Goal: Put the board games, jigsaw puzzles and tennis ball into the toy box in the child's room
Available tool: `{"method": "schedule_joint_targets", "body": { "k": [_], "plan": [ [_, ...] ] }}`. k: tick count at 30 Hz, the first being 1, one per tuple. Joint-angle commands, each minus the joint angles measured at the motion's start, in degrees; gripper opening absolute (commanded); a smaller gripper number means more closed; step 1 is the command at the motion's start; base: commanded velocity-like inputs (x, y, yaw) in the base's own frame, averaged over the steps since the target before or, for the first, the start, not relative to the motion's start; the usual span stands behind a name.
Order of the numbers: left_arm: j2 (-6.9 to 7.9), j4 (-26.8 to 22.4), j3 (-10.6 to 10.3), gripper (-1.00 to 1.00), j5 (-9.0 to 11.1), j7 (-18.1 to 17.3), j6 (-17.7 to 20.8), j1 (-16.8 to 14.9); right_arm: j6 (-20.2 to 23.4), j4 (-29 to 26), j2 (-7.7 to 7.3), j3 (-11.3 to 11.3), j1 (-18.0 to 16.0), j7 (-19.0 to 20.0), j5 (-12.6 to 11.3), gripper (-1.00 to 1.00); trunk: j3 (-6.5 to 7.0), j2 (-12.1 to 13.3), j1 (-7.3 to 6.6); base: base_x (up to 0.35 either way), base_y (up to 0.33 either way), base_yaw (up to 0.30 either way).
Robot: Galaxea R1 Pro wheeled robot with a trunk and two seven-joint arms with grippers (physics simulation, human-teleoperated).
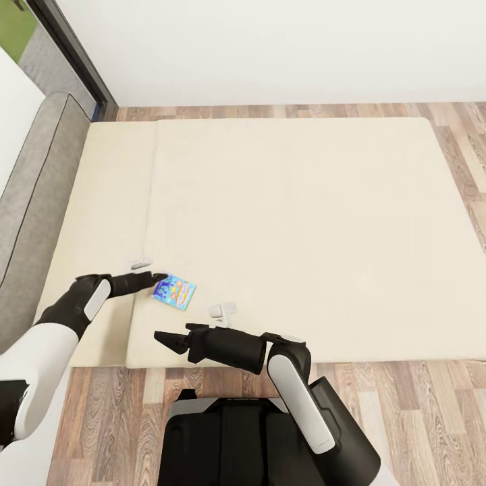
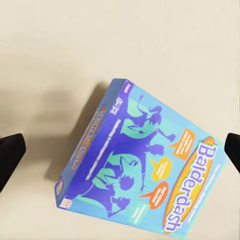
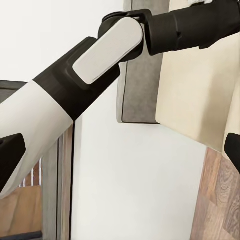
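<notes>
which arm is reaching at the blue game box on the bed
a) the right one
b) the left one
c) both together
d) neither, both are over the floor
b: the left gripper is at the edge of the blue board game lying on the bed, its open fingers flanking the box in the left wrist view, while the right gripper hangs apart from it.

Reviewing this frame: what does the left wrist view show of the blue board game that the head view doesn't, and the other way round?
Left wrist view alone: the blue board game is close enough to read its lettering, Balderdash, and see the purple figures and orange speech bubbles on its lid, with the left gripper's fingertips spread wide on either side.

Head view alone: the whole bed, its grey headboard, the wood floor, and the right gripper hanging open over the near edge of the bed.

Both: the game lying flat on the beige mattress, not yet gripped.
</notes>
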Motion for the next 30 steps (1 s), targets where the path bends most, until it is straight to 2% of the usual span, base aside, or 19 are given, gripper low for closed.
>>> {"method": "schedule_joint_targets", "body": {
  "k": [1, 7, 23, 30],
  "plan": [
    [0.07, 0.4, -0.3, 1.00, 0.4, 0.2, 0.2, 0.0, 0.2, 0.0, 0.03, -0.1, 0.0, 0.3, 0.2, 1.00, -0.06, -0.1, 0.03, 0.000, 0.000, 0.000],
    [0.06, 2.2, -0.2, 1.00, 0.3, 0.4, -0.2, 0.0, 0.3, 0.0, 0.10, -0.1, 0.0, 0.1, 0.2, 1.00, -0.06, -0.1, 0.03, 0.000, 0.000, 0.000],
    [0.06, 2.5, -0.2, 1.00, 0.3, -0.4, -0.7, 0.0, 0.5, 0.0, 0.29, -0.1, 0.0, 0.0, 0.1, 1.00, -0.06, -0.1, 0.03, 0.000, 0.000, 0.000],
    [0.02, 2.5, -0.3, 1.00, 0.4, -0.6, -2.8, 0.0, 0.5, 0.0, 0.29, -0.1, 0.0, 0.0, 0.1, 1.00, -0.06, -0.1, 0.03, 0.000, 0.000, 0.000]
  ]
}}
